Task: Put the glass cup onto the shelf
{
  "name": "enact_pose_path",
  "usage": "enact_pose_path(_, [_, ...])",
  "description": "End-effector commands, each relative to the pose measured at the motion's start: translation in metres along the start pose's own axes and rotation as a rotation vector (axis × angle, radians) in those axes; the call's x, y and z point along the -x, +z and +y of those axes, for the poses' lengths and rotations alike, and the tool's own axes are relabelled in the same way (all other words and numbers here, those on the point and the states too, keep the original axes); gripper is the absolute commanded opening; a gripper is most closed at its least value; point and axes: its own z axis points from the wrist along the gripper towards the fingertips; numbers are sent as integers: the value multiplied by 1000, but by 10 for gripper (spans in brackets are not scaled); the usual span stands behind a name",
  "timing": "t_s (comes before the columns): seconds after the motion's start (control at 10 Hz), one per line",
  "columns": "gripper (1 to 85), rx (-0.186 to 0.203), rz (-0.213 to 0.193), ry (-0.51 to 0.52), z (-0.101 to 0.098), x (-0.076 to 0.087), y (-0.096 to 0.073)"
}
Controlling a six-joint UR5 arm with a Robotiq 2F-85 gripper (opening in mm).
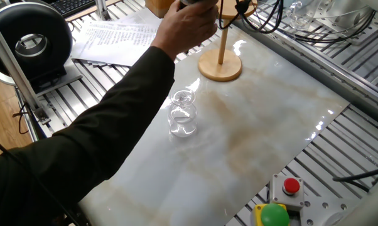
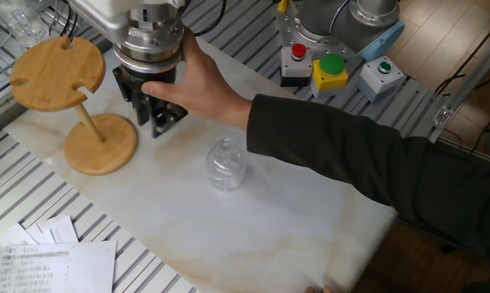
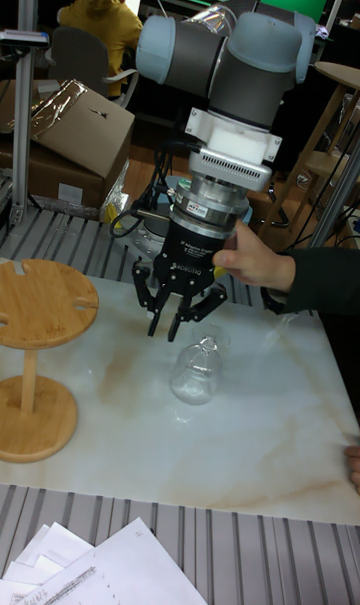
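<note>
Gripper: pointing down at frame centre, fingers spread, empty; a person's hand grasps its wrist. Glass cup: inverted on the table, lower right of gripper. Shelf: left edge.

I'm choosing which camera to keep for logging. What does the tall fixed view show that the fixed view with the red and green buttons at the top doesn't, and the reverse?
Only the tall view: the arm's grey joints, a cardboard box and a seated person in yellow behind.

Only the button view: the red button, green button, and the shelf's slots from above.

Both: the open claw, the hand gripping it, the glass cup upside down on the table, the shelf.
</note>
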Motion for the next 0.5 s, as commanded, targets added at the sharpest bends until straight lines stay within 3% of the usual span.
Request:
enact_pose_path(0.0, [13, -13, -15, -2, -7, 6, -5])
enact_pose_path(0.4, [13, 6, 0, -4, -4, 3, -6])
